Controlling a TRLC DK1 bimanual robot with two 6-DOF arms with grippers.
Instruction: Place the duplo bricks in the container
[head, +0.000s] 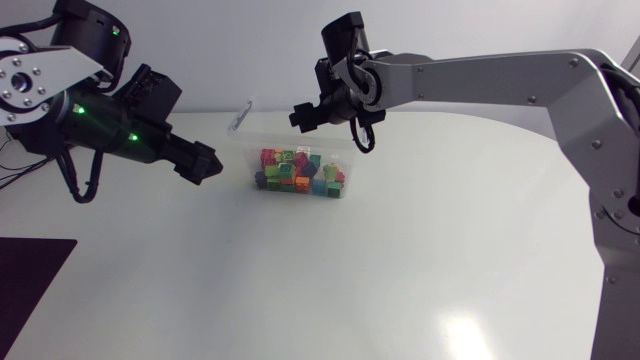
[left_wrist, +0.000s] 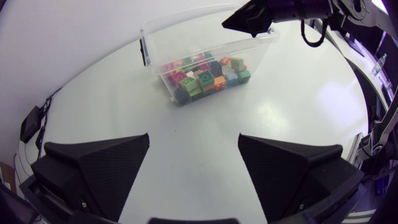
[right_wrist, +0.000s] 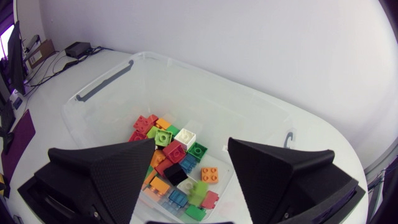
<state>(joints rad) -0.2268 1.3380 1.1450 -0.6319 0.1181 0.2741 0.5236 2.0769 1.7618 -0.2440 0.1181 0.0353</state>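
Now, container (head: 262, 135) (left_wrist: 186, 37) (right_wrist: 205, 93): clear, thin-walled plastic box, rectangular with rounded corners and a rolled rim; open-topped, standing on the table at its far middle
Latch (head: 240, 117) (left_wrist: 144, 50) (right_wrist: 102, 81): grey plastic strip on one short end of the box
Duplo bricks (head: 298, 172) (left_wrist: 205, 78) (right_wrist: 174, 155): glossy studded plastic blocks in red, green, orange, blue, white, black and lime; all heaped loosely across most of the box floor
Table (head: 400, 270): smooth white top with a soft sheen and a curved edge
Left gripper (head: 205, 162) (left_wrist: 193, 135): matte black wedges with finely textured pads; fingers wide apart, nothing between them; beside the box, not touching it
Right gripper (head: 300, 115) (left_wrist: 249, 18) (right_wrist: 191, 142): same matte black wedges; fingers spread, gripping nothing; hanging above the box, the brick heap below the gap
Arms: silver-grey links, black joints
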